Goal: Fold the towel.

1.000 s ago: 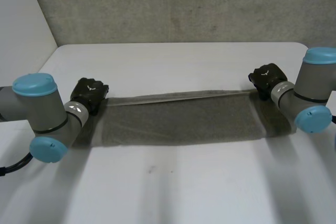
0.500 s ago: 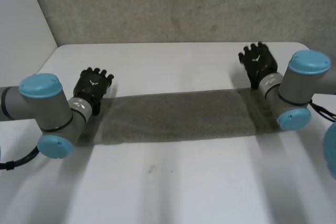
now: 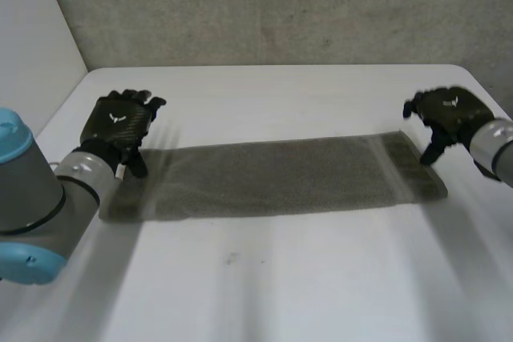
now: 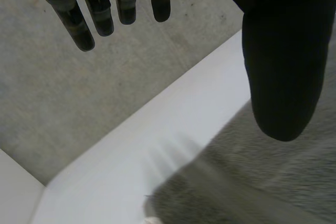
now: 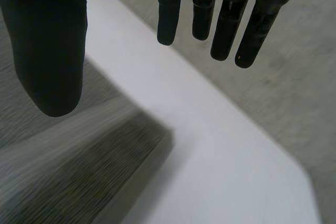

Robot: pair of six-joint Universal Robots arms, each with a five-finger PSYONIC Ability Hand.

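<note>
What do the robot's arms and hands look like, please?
The left arm is a thick grey cylinder with a rounded light-blue cap; the right arm is grey too. The left hand and right hand are black, each with a small white emblem on its back and slim segmented fingers beside a broad thumb.
</note>
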